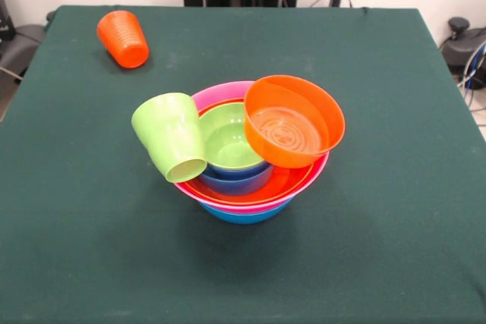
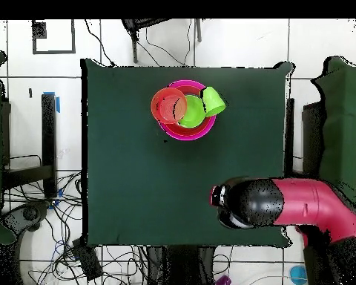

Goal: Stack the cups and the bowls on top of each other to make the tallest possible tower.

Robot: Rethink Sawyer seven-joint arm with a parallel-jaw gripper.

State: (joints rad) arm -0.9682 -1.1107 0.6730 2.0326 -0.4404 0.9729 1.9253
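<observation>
In the front view, going from the left, a ribbed orange plastic tumbler (image 1: 123,38) lies tipped on the dark green tablecloth (image 1: 395,187) near the far left corner, well apart from everything else. Nearer the middle, a lime-green plastic tumbler (image 1: 171,136) leans tilted against the left side of the pile, its closed base pointing down and toward the camera, its side touching the rims there.

The tower (image 1: 250,187) stands at the table's centre. Its base is a wide blue plastic bowl (image 1: 243,215), of which only the lower edge shows. Nested in that is a large glossy pink bowl (image 1: 222,94), and inside the pink one a large orange bowl (image 1: 266,185). A smaller blue bowl (image 1: 237,180) sits in the orange one, and a small lime-green bowl (image 1: 230,138) is nested in the blue.

To the right, a smaller orange bowl (image 1: 292,121) rests tilted on the right rim of the pile, its open side turned toward the camera and just beside the lime-green bowl.

In the overhead view, the pile sits toward the table's upper middle. The red and black arm (image 2: 285,204) lies over the table's lower right corner, well apart from the tower. The gripper itself is hidden under the arm's rounded black end, so I cannot tell how the jaws stand.
</observation>
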